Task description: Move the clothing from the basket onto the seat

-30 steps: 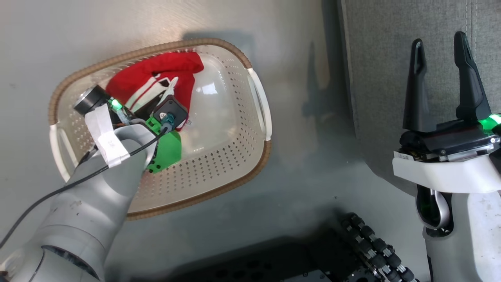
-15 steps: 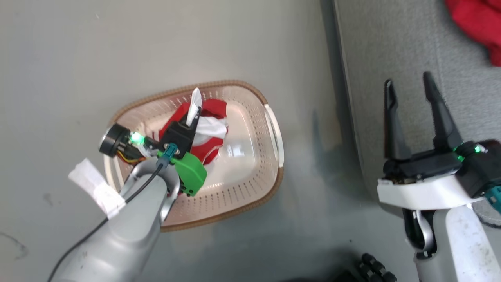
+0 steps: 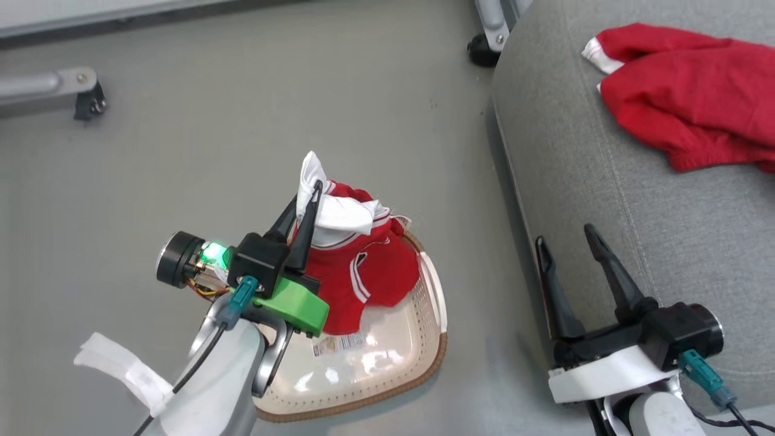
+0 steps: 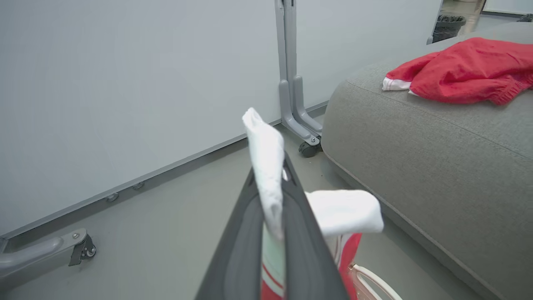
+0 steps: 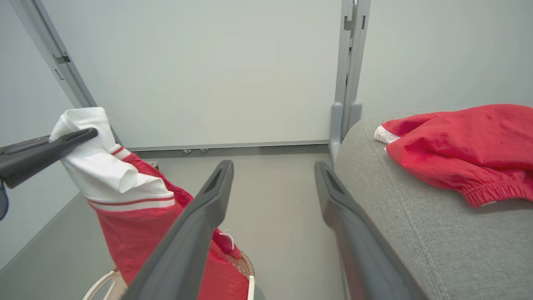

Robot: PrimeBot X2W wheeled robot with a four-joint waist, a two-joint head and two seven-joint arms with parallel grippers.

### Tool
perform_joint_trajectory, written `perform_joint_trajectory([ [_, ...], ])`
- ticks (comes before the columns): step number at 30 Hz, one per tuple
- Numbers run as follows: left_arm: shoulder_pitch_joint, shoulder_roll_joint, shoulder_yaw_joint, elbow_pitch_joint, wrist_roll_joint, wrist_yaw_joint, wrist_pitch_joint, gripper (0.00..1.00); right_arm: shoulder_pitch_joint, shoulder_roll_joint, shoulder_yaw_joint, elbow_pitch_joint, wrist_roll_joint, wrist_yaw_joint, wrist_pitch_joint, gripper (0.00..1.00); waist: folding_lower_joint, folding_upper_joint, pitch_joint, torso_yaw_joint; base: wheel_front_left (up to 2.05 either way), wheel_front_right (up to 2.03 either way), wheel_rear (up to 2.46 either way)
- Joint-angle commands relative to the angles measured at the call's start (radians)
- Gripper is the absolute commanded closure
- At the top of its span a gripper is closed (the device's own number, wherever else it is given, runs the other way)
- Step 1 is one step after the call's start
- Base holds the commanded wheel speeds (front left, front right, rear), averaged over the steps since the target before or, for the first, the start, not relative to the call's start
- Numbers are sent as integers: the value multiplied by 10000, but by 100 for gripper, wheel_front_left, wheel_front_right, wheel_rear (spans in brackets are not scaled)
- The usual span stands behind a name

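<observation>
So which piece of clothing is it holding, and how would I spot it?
Find the big grey seat; on the floor beside it stands a cream basket. Above that basket, the left gripper pinches the white edge of a red jersey. Unlike the red shorts lying on the seat, it hangs in the air and has thin white stripes.

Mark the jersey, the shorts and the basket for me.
jersey (image 3: 387, 272), head view, red body below the white part.
shorts (image 3: 684, 103), head view, middle of the red cloth.
basket (image 3: 375, 372), head view, bare cream bottom.
</observation>
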Motion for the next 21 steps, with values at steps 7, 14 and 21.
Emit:
perform_joint_trajectory([
  [7, 579, 77, 248, -1315, 523, -67, -7, 100, 604, -26, 423, 352, 1, -17, -32, 0, 1, -1, -2610, -224, 0, 0, 0],
  [14, 433, 50, 213, -2109, 803, -207, -6, 100, 755, -75, 925, 370, -33, -17, -32, 0, 1, -1, -3002, -404, 0, 0, 0],
  [21, 78, -60, 47, -2491, 1012, -382, -6, 100, 297, -131, 1435, 279, 168, -17, -32, 0, 1, -1, -3050, -429, 0, 0, 0],
])
